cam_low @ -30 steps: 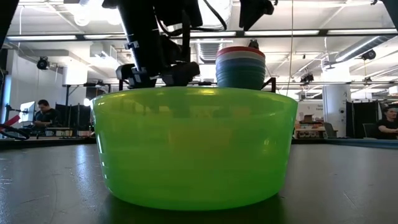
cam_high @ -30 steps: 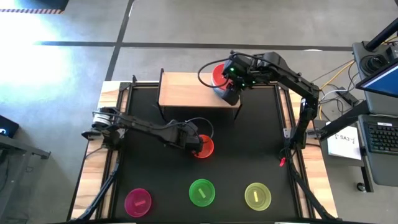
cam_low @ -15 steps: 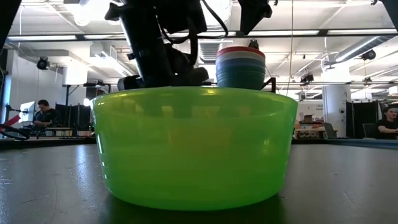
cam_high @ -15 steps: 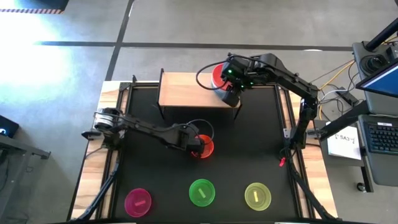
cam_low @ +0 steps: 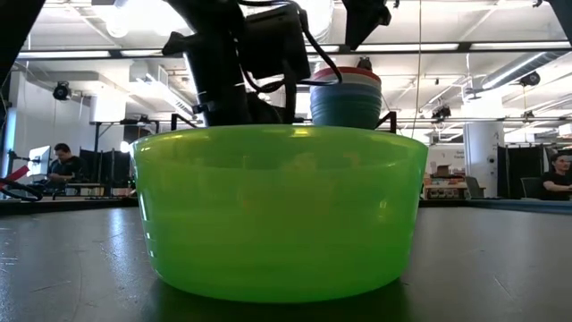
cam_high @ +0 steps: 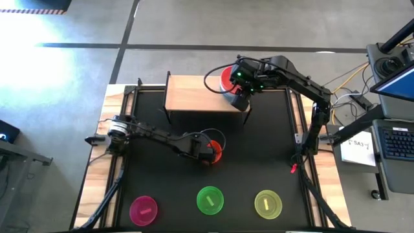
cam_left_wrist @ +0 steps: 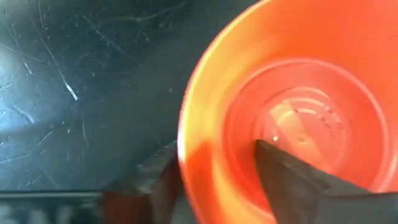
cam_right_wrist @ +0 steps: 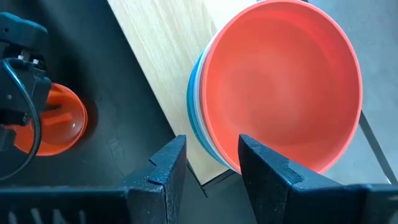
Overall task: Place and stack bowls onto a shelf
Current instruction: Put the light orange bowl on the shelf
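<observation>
Now the left gripper (cam_high: 208, 153) straddles the orange-red bowl's (cam_high: 213, 152) rim, unclosed; next, pinch, lift toward the shelf (cam_high: 194, 94). Right gripper (cam_right_wrist: 211, 163) waits spread.

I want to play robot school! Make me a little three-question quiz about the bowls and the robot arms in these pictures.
1. True or false: the big bowls stacked on the shelf have a red bowl on top.
2. Which small bowl does the left gripper have a finger inside: A green, B orange-red, C magenta?
3. How many small bowls sit in a row along the near edge of the black mat?

Key:
1. True; the right gripper hangs open just beside that stack.
2. B, the orange-red bowl; one finger is inside its rim, one outside.
3. Three: the magenta bowl, green bowl and yellow-green bowl.
</observation>
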You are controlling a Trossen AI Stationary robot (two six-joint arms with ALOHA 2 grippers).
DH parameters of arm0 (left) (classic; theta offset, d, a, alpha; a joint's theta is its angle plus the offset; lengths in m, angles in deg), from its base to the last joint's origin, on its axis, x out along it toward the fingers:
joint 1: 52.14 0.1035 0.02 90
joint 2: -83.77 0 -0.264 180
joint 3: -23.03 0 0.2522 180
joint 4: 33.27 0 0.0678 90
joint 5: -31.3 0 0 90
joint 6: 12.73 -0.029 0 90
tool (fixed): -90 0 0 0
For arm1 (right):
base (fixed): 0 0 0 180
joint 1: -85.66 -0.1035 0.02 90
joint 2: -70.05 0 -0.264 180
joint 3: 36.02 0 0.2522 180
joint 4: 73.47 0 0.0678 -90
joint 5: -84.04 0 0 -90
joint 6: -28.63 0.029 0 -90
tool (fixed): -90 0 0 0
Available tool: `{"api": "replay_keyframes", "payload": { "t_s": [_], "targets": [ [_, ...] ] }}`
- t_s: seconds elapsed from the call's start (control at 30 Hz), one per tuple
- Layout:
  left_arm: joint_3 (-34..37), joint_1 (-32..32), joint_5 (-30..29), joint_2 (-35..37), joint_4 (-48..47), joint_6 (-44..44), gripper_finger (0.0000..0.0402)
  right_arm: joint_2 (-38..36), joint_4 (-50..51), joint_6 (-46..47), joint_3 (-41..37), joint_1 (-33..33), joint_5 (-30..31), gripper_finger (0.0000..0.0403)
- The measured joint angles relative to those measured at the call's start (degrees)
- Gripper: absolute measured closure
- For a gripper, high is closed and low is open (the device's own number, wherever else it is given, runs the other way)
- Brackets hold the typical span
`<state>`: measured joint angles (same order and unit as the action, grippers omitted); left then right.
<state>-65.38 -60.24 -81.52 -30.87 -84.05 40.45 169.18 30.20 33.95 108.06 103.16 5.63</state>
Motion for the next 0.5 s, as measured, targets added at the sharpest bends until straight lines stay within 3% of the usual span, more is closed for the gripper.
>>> {"api": "replay_keyframes", "payload": {
  "t_s": [0.23,0.5],
  "targets": [
    [0.24,0.25,0.98,1.03,-0.45,-1.49,0.0380,0.00,-0.20,-0.44,0.00,0.00,-0.02,0.0275],
    [0.24,0.59,2.49,4.29,-0.62,-7.08,0.0399,0.02,-0.20,-0.73,0.00,0.00,0.00,0.0278]
  ]
}}
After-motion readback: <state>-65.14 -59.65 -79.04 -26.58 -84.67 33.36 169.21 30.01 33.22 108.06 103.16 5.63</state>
